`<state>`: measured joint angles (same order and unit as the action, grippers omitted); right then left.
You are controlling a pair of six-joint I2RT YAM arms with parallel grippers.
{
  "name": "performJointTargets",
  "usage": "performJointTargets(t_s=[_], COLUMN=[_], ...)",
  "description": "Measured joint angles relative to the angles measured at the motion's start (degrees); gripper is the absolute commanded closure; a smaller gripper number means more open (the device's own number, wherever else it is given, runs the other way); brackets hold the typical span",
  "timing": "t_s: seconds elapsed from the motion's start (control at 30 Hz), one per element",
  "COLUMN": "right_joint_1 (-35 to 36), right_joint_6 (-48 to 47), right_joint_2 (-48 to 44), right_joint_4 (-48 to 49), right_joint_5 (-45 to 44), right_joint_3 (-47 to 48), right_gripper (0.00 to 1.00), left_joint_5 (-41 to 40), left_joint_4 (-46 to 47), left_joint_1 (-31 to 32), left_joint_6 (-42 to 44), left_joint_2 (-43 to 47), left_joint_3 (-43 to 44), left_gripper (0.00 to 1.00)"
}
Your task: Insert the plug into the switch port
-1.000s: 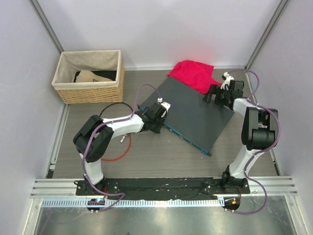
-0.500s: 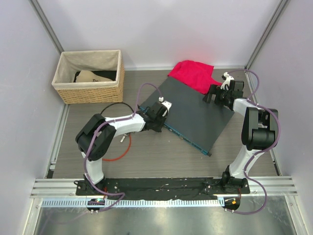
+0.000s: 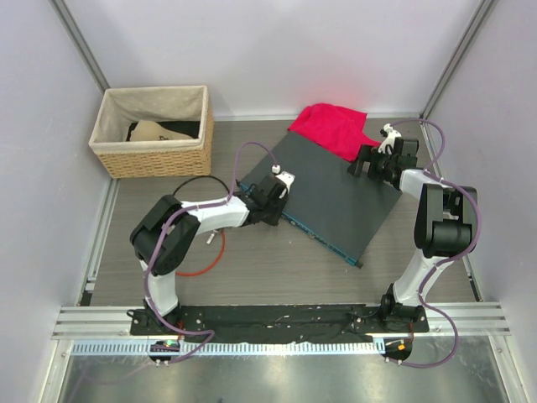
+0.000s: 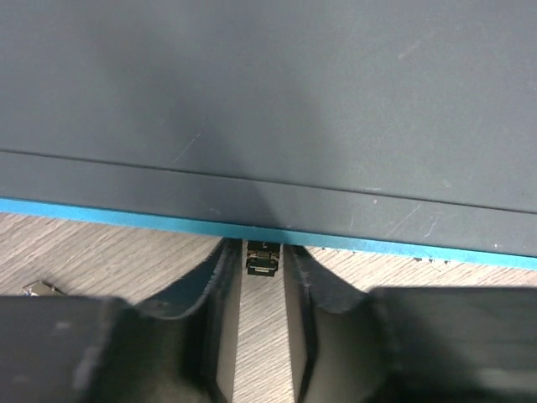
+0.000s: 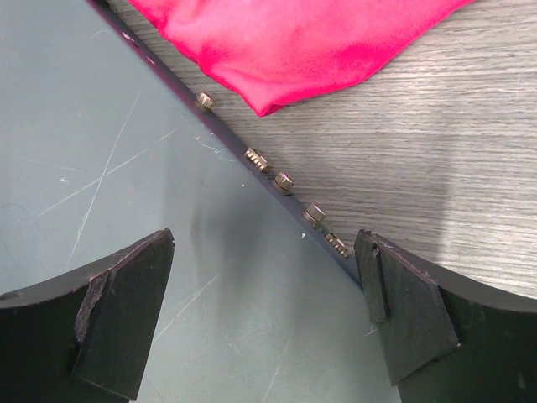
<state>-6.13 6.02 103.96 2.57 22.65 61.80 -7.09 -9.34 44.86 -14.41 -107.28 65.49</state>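
Note:
The switch (image 3: 336,197) is a flat dark-grey box lying askew, its teal front face (image 3: 315,235) toward the near left. My left gripper (image 3: 278,207) is at that face, near its left end. In the left wrist view its fingers (image 4: 220,285) stand narrowly apart on either side of the small dark plug (image 4: 262,259). The plug's front end is against the teal edge (image 4: 126,214). The port itself is hidden under the top panel. My right gripper (image 3: 369,161) is open over the switch's back right corner, straddling its rear edge (image 5: 285,180).
A red cloth (image 3: 331,126) lies behind the switch's back edge, and it also shows in the right wrist view (image 5: 294,42). A woven basket (image 3: 155,155) stands at the back left. A black cable (image 3: 197,179) and an orange cable (image 3: 205,260) lie by the left arm.
The left arm's elbow has shifted slightly to the right, while its gripper stays at the switch's front face. The right arm has not moved.

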Motion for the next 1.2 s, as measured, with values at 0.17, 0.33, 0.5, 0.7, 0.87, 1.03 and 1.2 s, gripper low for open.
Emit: performJointTargets(t_s=[0.17, 0.33, 0.5, 0.7, 0.87, 1.03, 1.2], right_joint_1=[0.0, 0.0, 0.0, 0.0, 0.0, 0.0, 0.0], right_joint_6=[0.0, 0.0, 0.0, 0.0, 0.0, 0.0, 0.0], right_joint_2=[0.0, 0.0, 0.0, 0.0, 0.0, 0.0, 0.0], right_joint_4=[0.0, 0.0, 0.1, 0.5, 0.8, 0.9, 0.9], right_joint_5=[0.0, 0.0, 0.0, 0.1, 0.2, 0.4, 0.4], right_joint_3=[0.0, 0.0, 0.0, -0.2, -0.3, -0.3, -0.3], right_gripper=[0.01, 0.01, 0.01, 0.01, 0.01, 0.01, 0.01], left_joint_5=[-0.7, -1.6, -1.9, -1.9, -1.9, -2.3, -3.0], left_joint_4=[1.7, 1.7, 0.9, 0.2, 0.3, 1.0, 2.5], left_joint_1=[0.0, 0.0, 0.0, 0.0, 0.0, 0.0, 0.0], left_joint_6=[-0.2, -0.3, -0.6, -1.4, -1.8, -2.4, -3.6], left_joint_2=[1.8, 6.5, 7.8, 7.3, 4.9, 3.3, 2.8], left_joint_3=[-2.2, -5.9, -6.6, -6.7, -6.5, -5.2, -4.9], left_gripper=[0.5, 0.52, 0.7, 0.8, 0.82, 0.83, 0.84])
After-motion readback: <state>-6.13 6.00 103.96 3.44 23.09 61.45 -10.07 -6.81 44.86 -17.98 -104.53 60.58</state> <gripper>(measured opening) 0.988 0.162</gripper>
